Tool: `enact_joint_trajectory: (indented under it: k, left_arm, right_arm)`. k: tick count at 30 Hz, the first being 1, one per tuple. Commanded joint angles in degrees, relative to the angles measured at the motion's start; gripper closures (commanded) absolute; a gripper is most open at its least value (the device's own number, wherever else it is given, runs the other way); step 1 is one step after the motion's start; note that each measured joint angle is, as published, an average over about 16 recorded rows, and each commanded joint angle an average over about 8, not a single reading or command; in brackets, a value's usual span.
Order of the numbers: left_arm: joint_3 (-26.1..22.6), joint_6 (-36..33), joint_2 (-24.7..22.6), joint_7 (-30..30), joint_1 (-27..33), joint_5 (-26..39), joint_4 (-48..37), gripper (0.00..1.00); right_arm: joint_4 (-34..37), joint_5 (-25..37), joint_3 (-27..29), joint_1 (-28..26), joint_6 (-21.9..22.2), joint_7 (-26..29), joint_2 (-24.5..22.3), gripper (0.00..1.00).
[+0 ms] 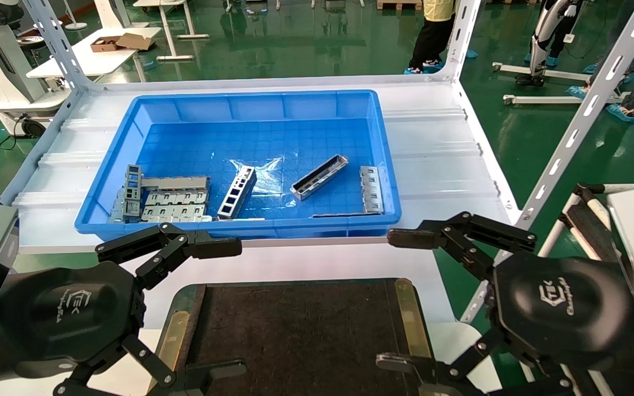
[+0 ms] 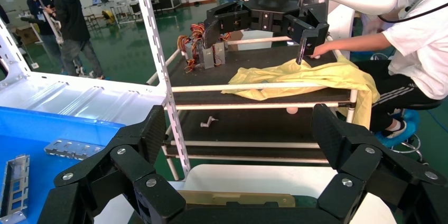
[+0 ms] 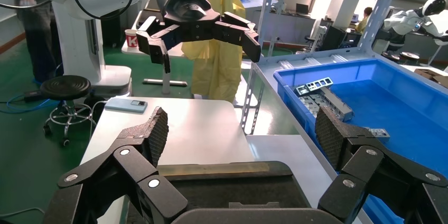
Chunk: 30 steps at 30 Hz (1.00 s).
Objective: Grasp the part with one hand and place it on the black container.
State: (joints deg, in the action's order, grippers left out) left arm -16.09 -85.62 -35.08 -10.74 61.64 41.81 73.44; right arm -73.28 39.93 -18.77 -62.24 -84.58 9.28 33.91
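The part, a slim silver-grey metal channel, lies at an angle on the floor of the blue bin, right of middle. The black container, a flat black tray with brass strips, lies at the front of the table, below and between both grippers. My left gripper is open and empty above the tray's left edge. My right gripper is open and empty above its right edge. In the left wrist view my left gripper frames a brass strip. In the right wrist view my right gripper hangs over the tray.
The bin also holds a ladder-like bar, flat tabbed plates at its left and one plate at its right. Slotted white rack uprights stand at the shelf corners. A cart with a yellow cloth stands to the right.
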Motion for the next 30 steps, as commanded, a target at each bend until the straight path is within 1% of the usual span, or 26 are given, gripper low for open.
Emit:
enact_joint_trajectory:
  k: [1, 30]
  left_arm:
    - [0.00, 0.00, 0.00, 0.00, 0.00, 0.00, 0.00, 0.00]
    - [0.00, 0.00, 0.00, 0.00, 0.00, 0.00, 0.00, 0.00]
  right_arm:
    - [0.00, 0.00, 0.00, 0.00, 0.00, 0.00, 0.00, 0.00]
    - [0.00, 0.00, 0.00, 0.00, 0.00, 0.00, 0.00, 0.00]
